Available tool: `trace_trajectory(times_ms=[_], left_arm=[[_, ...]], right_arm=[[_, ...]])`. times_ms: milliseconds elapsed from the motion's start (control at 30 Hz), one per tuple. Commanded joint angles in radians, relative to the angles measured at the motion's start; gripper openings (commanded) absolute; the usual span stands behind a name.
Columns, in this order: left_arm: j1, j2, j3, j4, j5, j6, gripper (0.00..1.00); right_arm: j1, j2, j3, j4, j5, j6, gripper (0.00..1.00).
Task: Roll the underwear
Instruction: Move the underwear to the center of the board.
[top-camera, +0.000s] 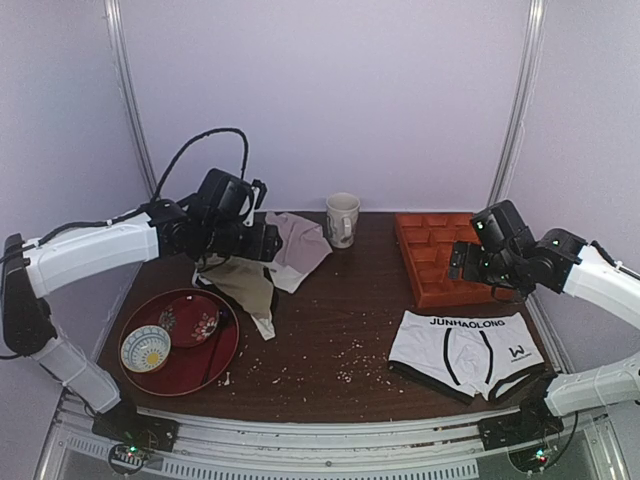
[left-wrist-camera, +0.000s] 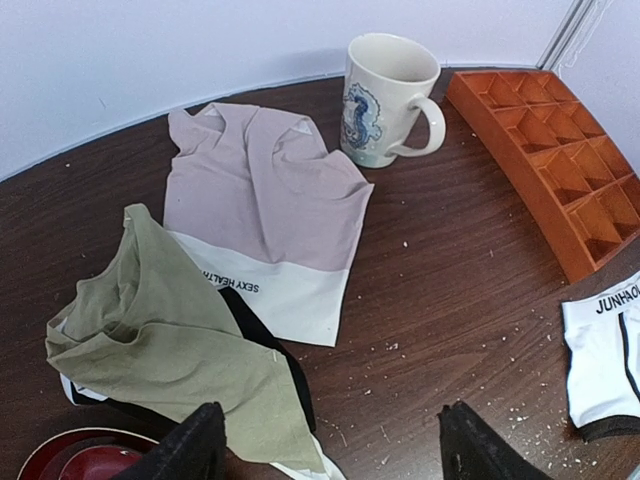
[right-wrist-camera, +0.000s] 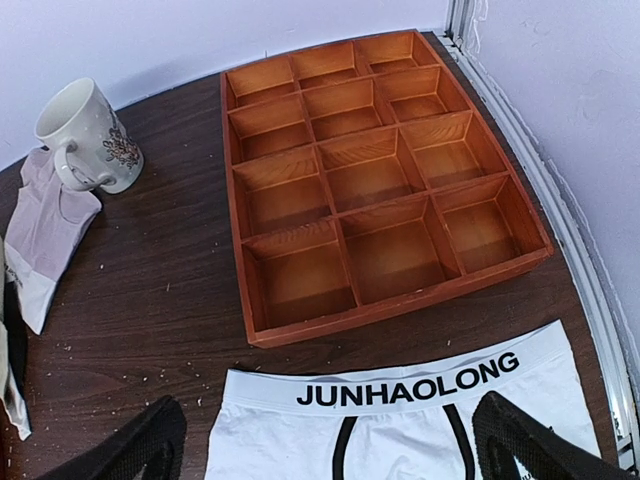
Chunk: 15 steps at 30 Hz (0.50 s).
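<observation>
Closest to the overhead camera sit the arm bases (top-camera: 135, 428). Just beyond the right one, the white boxer briefs with black piping and lettered waistband (top-camera: 468, 350) lie flat and unrolled, so I judge the rolling not yet begun. The right gripper (top-camera: 462, 262) hovers over the briefs, in front of an orange wooden compartment tray (top-camera: 440, 290), and the left gripper (top-camera: 262, 240) hangs well apart above an olive-beige garment (top-camera: 245, 280) and a pale pinkish-grey cloth (top-camera: 300, 245).

From the left wrist, the jaws are spread wide and empty, with the briefs at the right edge. A white patterned mug (left-wrist-camera: 385, 100) stands beyond the cloths.

From the right wrist, the jaws are also wide and empty, above the waistband. The tray's wall, close behind, may crowd a roll.
</observation>
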Motion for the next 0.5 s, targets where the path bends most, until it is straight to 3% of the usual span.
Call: trace_trajectory(times_ms=[0,267,467], left_arm=[[0.005,0.013,0.014,0.026,0.040,0.006,0.98],[0.004,0.053,0.014,0.045,0.146,-0.043,0.98],[0.004,0.142,0.044,0.058,0.284,-0.110,0.97]], right_arm=[[0.007,-0.023,0.008,-0.036,0.048,0.011,1.00],[0.007,-0.059,-0.030,-0.073,0.024,0.042,1.00],[0.025,-0.115,-0.117,-0.085,-0.036,0.080,0.92]])
